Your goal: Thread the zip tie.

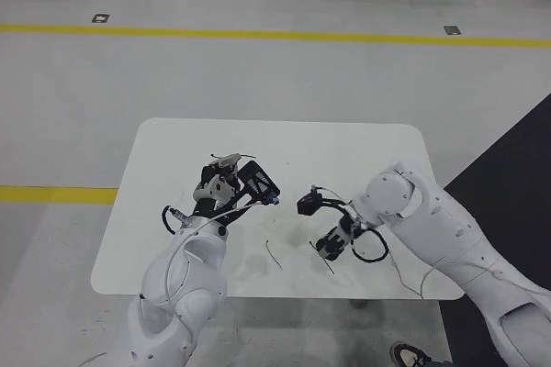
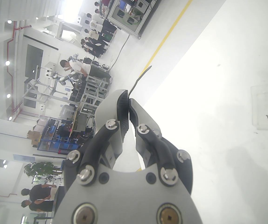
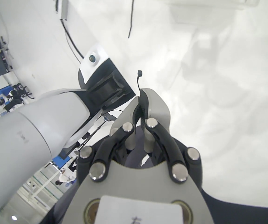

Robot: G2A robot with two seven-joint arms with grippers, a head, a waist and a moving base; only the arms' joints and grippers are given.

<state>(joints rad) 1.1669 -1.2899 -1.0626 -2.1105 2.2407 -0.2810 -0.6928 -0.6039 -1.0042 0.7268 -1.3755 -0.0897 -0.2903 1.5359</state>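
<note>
Pinching a black zip tie in each hand over the white counter [image 1: 367,147].
Seen from above, the left hand [image 2: 128,99] sits at about 10 o'clock from the counter's middle. Its fingers are pressed together on a thin black zip tie strap [image 2: 140,76], and the strap's free end curves out past the fingertips. The right hand [image 3: 141,93] sits at about 4 o'clock, well apart from the left, fingers closed on a second zip tie [image 3: 139,81]. That tie's small square head [image 3: 139,72] sticks out just beyond the fingertips, and the rest runs back between the pads. A third, loose zip tie [image 1: 274,254] lies flat on the counter at about 6 o'clock, between the two arms and clear of both hands.
</note>
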